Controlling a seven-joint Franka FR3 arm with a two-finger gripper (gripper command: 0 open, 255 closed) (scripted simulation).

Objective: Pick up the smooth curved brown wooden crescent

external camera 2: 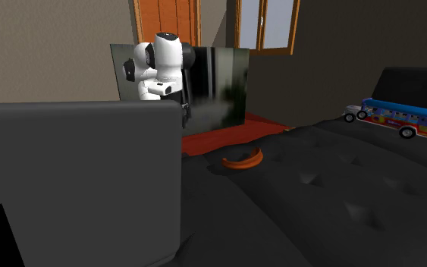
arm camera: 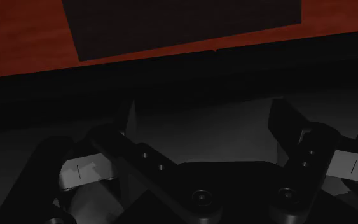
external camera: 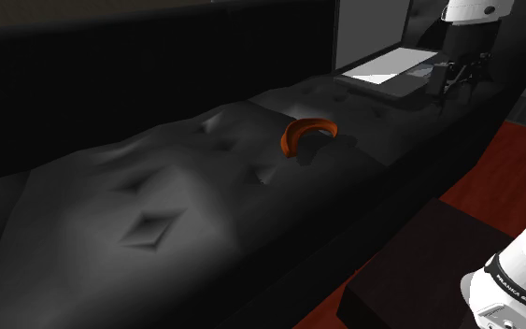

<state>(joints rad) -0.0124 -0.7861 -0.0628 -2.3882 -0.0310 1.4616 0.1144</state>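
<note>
The crescent (external camera: 307,135) is a smooth orange-brown curved piece lying on a dark tufted cushion (external camera: 158,196). In the second exterior view the crescent (external camera 2: 242,161) rests near the cushion's edge, below the white arm (external camera 2: 158,68). My black gripper (external camera: 446,75) hangs at the shoulder view's upper right, well away from the crescent and not touching it. In the wrist view the gripper (arm camera: 209,111) is open, its two fingers (arm camera: 285,121) standing wide apart over a dark surface with nothing between them.
A colourful toy bus (external camera 2: 394,117) stands on the cushion at the far right. A pale flat panel (external camera: 382,70) lies near the gripper. Red floor (external camera: 494,178) and a dark low box (external camera: 429,252) border the cushion. A grey armrest (external camera 2: 75,182) fills the second exterior view's left foreground.
</note>
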